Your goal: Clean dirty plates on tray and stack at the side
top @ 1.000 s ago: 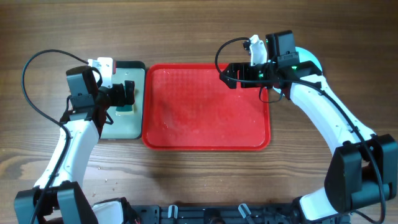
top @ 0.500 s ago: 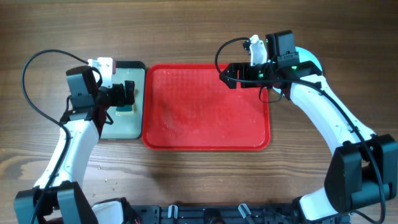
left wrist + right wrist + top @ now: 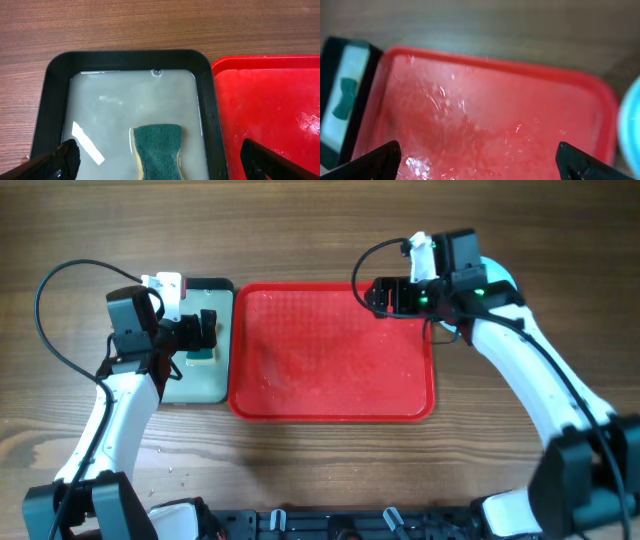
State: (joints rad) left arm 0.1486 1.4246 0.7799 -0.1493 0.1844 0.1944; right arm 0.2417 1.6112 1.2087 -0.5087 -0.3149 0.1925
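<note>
Both wide-jawed: left gripper [image 3: 208,330] over sponge basin [image 3: 193,387], right gripper [image 3: 368,297] by tray [image 3: 330,416] rim.

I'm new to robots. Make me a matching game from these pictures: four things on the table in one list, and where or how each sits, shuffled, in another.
Things:
1. sponge
2. red tray
3. blue plate
4. black-rimmed tray

Places:
A. right of the red tray, mostly hidden by an arm
B. left of the red tray, holding cloudy water
C. middle of the table, wet, nothing on it
D. lying in the water

Pairs: 1-D, 2-C, 3-A, 4-B
</note>
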